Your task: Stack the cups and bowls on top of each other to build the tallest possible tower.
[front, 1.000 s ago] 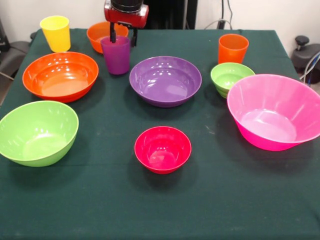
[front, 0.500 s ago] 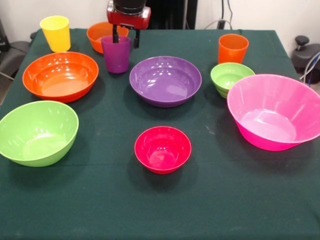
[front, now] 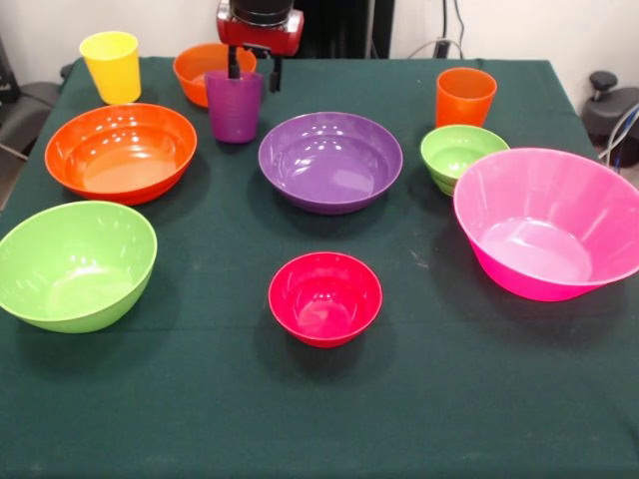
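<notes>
The robot shows only its lowest part at the top edge: a black, rounded wrist section above a glossy red block with rounded corners. Below the block the end effector (front: 254, 72) carries two thin black fingers (front: 234, 66), straight and dark, with no visible markings.

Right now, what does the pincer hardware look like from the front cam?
Only the arm's lower end shows at the top edge. The pincer hangs from a glossy red block with rounded corners, under a black cylindrical section. Two thin, straight black fingers point down from the red block. No cables or markings are visible on it.
</notes>
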Controlling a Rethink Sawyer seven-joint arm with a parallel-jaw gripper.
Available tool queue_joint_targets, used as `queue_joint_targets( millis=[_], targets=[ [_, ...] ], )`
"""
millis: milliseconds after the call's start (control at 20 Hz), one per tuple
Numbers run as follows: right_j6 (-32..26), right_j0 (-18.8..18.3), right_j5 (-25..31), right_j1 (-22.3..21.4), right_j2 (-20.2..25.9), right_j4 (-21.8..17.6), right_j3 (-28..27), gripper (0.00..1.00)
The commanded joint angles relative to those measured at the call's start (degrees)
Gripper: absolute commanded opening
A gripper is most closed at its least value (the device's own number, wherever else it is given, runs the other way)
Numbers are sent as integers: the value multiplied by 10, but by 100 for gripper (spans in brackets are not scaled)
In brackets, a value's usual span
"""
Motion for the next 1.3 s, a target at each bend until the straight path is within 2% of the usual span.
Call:
queue_joint_targets(
  millis=[50, 1050, 1100, 1300],
  targets=[
    [29, 19, -27, 16, 29, -27, 8, 100],
    [23, 31, -15, 12, 25, -30, -2, 100],
    [20, 30, -13, 12, 26, -30, -3, 0],
    [12, 27, -2, 12, 30, -28, -5, 0]
  ],
)
